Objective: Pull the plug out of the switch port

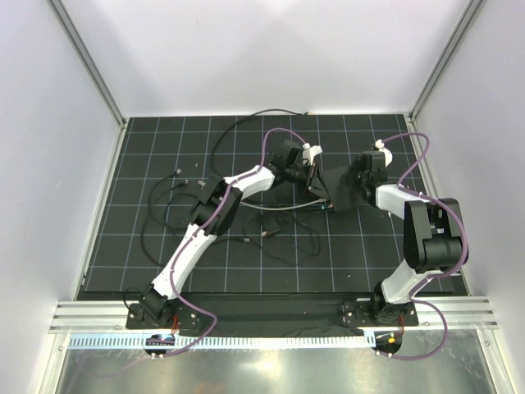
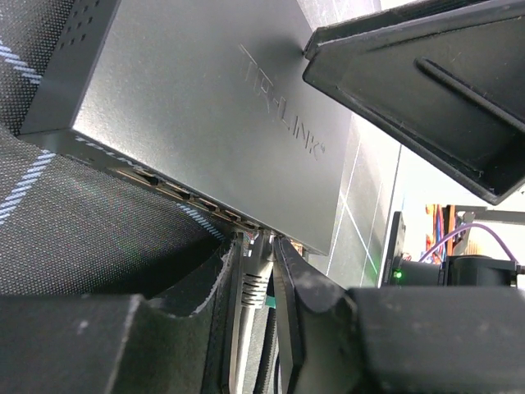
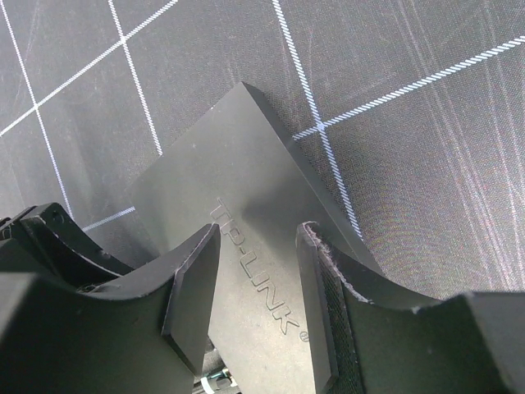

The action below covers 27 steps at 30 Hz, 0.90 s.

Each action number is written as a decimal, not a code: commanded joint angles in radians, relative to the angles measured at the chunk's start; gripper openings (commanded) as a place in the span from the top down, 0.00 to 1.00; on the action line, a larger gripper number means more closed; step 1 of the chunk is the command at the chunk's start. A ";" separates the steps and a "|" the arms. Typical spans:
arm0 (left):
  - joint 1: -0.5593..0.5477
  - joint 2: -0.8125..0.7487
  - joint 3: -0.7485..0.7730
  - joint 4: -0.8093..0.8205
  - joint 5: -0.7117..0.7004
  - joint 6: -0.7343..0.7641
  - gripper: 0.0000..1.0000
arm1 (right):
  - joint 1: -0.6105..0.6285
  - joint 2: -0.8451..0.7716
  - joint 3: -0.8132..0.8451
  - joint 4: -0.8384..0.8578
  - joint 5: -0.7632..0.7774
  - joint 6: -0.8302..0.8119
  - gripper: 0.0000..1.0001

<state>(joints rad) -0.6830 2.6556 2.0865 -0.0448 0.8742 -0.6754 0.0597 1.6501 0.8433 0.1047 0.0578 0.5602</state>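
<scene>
Left wrist view: left gripper (image 2: 256,246) fingers (image 2: 299,305) sit tight against both sides of a grey plug with ribbed boot (image 2: 253,283), with no gap showing on either side, so the grip reads as closed on the plug. The plug is seated in the switch port (image 2: 262,233), toward the right end of the port row as this view has it. The row runs along the near long edge of a flat matte-black rectangular switch box with raised lettering on top (image 2: 205,107). The plug's cable drops straight back between the fingers.

Right wrist view: right gripper (image 3: 258,230) has its black fingers (image 3: 193,295) spread partway, with nothing between them. Both tips hang over the lettered top face of the box (image 3: 238,172). Cannot tell whether the tips press on the face or hover just above it. From the left wrist, one right finger (image 2: 410,82) shows over the box's far side, its tip at the top face.

Top external view: the two grippers meet at the box (image 1: 332,197), which lies near the middle of the black mat with white grid lines (image 1: 394,271), a little toward the right edge. The left arm reaches in from the left, the right arm from the right. A pale grey cable (image 1: 279,208) trails from the box toward the left edge. Thin black loose cables (image 1: 156,215) loop over the left half of the mat and toward the far edge.
</scene>
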 commanded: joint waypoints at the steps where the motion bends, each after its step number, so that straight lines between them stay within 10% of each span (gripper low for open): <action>1: -0.012 0.059 0.010 -0.104 -0.020 0.050 0.76 | 0.006 0.039 -0.015 -0.065 0.022 0.010 0.50; 10: -0.013 0.087 0.052 -0.162 -0.044 0.069 1.00 | 0.014 0.048 -0.010 -0.073 0.036 0.013 0.50; 27: 0.019 0.035 0.018 -0.413 -0.156 0.264 1.00 | 0.019 0.140 0.063 -0.146 0.060 0.033 0.50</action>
<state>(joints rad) -0.6899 2.6648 2.1986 -0.2745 0.8188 -0.4870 0.0757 1.7340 0.9283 0.1127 0.0940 0.5911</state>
